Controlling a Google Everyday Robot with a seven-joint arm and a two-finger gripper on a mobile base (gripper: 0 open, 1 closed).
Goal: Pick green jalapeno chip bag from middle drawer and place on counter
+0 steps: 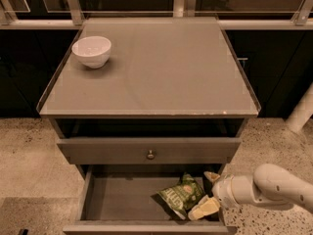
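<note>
The green jalapeno chip bag (pixel 181 195) lies crinkled on the floor of the open middle drawer (pixel 120 197), toward its right side. My gripper (pixel 207 193) reaches in from the right, low inside the drawer. Its two pale fingers are spread apart, one behind the bag's right edge and one in front of it, with that edge close to or between them. The counter (pixel 161 72) is the grey glossy top above the drawers.
A white bowl (pixel 91 50) stands at the counter's back left. The closed drawer front with a round metal knob (pixel 150 154) sits just above the open drawer. Speckled stone floor lies on both sides. A white post (pixel 301 114) stands at the right.
</note>
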